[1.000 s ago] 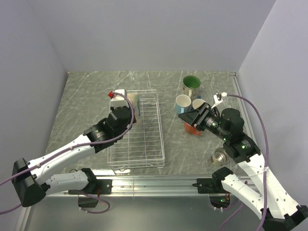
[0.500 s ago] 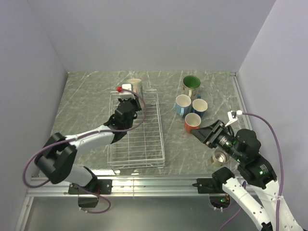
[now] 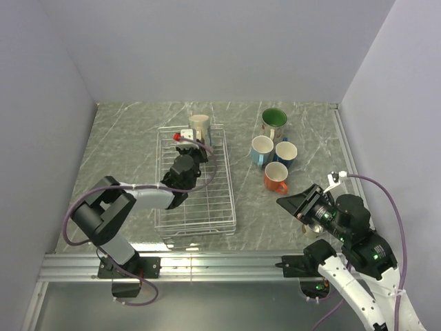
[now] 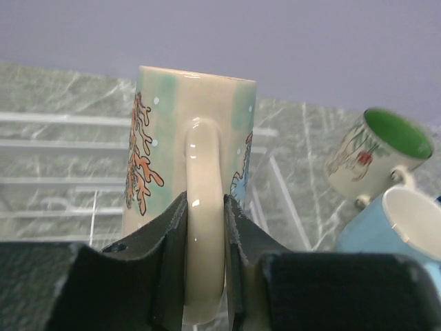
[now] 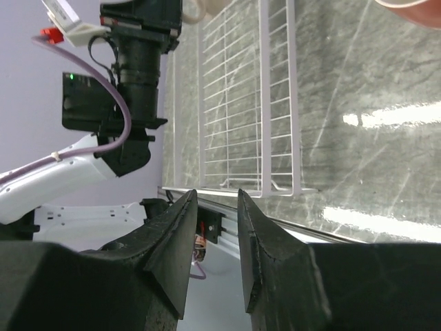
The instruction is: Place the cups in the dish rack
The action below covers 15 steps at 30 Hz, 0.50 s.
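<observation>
Left gripper (image 4: 204,203) with the tall beige ceramic mug (image 4: 172,138), painted with orange coral and green bands. The jaws were clamped on either side of the mug's looped handle (image 4: 204,165), and the mug was upright. In the overhead view it stood at the far end of the white wire-grid dish rack (image 3: 230,189). The fingers hid its base, so whether it rested on the wires could not be told.

The grip was on the handle alone, which probably left the body free to swing. A sound placement would therefore call for a slow, vertical descent until the base sat flat across several wires. The jaws would then open without any sideways drag.

The right gripper (image 5: 215,196) hung over the near right of the grey marbled table (image 3: 124,138), its jaws slightly apart and empty. Waiting on the table to the right of the rack were the following:
- the cream mug with a green interior (image 3: 273,122)
- the light blue mug (image 3: 262,148)
- the dark blue mug (image 3: 286,153)
- the orange-red mug (image 3: 275,176)
</observation>
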Available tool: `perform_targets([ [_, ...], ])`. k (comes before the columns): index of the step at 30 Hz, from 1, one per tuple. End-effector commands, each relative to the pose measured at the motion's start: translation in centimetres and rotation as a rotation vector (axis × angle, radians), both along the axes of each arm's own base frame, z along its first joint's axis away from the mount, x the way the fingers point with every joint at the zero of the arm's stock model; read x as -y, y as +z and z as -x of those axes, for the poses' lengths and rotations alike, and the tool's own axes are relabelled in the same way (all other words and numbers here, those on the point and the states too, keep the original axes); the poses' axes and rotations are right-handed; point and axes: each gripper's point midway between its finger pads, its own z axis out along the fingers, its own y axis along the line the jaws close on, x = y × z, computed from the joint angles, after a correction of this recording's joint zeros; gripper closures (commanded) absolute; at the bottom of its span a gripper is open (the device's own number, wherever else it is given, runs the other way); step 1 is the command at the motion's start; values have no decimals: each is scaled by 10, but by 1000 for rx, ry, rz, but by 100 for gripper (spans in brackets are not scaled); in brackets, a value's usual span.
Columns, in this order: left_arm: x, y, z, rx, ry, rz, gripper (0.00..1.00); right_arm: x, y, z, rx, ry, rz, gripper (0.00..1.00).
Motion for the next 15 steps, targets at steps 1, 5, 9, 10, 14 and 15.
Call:
perform_targets([
  [1,-2,32,8,119,27,135,100,3,-7,-4,-10,-26,9,63],
  [5,0,7,16,80,37,122,100,0,-9,-8,-12,-23,14,66],
  [9,0,-11,17,43,44,105,100,-3,-11,-12,-19,-12,22,66],
  [10,1,-16,18,31,46,102,100,-4,-11,-13,-22,-9,24,66],
  [14,4,-35,23,-47,26,108,100,-6,-13,-15,-23,-3,31,66],
  [15,5,-45,25,-89,17,85,100,-5,-14,-16,-20,-4,36,66],
])
